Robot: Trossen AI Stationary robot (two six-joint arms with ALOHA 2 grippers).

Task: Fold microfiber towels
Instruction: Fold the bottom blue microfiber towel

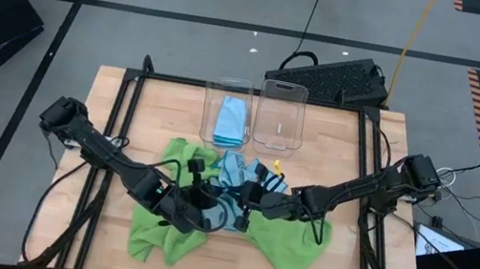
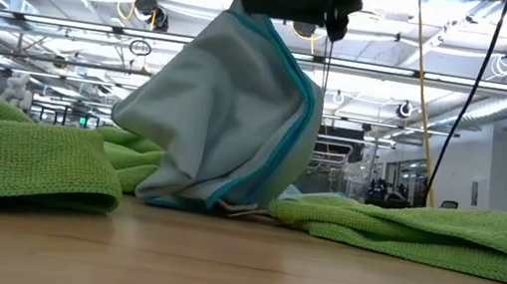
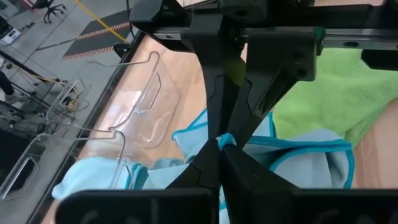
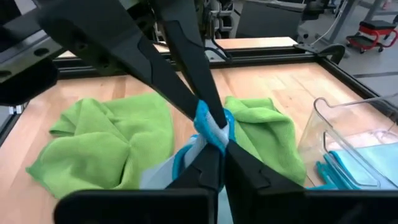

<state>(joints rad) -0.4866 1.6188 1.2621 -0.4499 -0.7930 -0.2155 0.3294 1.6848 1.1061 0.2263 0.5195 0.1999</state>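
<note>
You have both arms meeting over the middle of the table (image 1: 122, 87). The left gripper (image 3: 219, 144) is pinched tight on a teal-edged corner of the light blue towel (image 2: 228, 108); the right gripper (image 4: 214, 132) is clamped on another bunch of that same cloth's edge. Two grips on one towel let you lift and spread it — from table height the cloth hangs from above as a loose, doubled drape, its lower end just brushing the wood.

The blue towel sits between two lime green towels: one (image 1: 163, 224) lies crumpled by the left arm, the other (image 1: 295, 245) by the right arm, both flat on the table and not held.

At the table's far edge stand two clear bins side by side. The left bin (image 1: 227, 113) already holds a folded blue towel (image 1: 231, 121); the right bin (image 1: 281, 114) looks empty.

Judgement: you are at the lift-and-spread step, fold not yet made — the hanging cloth is bunched, so the corners probably need pulling apart first.
</note>
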